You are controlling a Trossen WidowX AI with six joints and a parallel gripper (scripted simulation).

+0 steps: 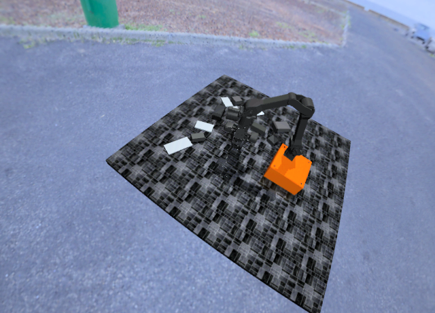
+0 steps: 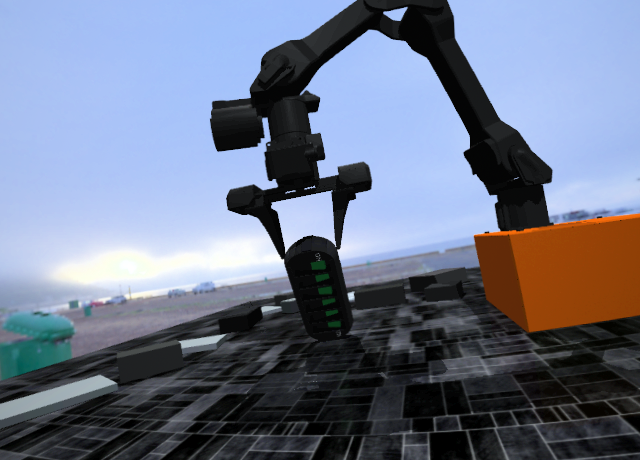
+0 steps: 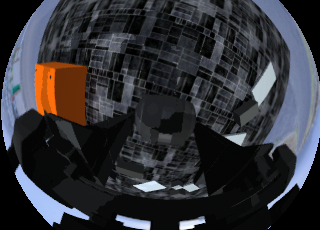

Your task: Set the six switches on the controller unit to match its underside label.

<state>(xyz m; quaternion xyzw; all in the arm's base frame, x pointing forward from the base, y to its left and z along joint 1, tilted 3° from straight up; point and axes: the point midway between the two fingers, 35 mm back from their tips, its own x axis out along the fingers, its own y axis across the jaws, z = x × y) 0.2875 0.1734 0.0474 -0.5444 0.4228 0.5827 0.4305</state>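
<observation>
Exterior view, left to right. A white slab [image 2: 56,398] [image 1: 178,145] [image 3: 264,83] and a dark block [image 2: 149,361] [image 1: 198,137] [image 3: 246,113] lie on the counter [image 2: 465,419] [image 1: 281,250] [image 3: 165,40]. Centre: the claw [image 2: 310,252] [image 3: 166,121] appears closed upon the controller unit [image 2: 324,295] [image 3: 165,117], which stands on end, its switch face shown. Right: orange box [image 2: 578,274] [image 1: 287,172] [image 3: 70,92]. Label not visible; whether any setting matches cannot be told. Outstanding, by judgement: verifying or setting six switches, laying the unit on its base, and withdrawal.

Wrist view darkly shadowed, edges warped
</observation>
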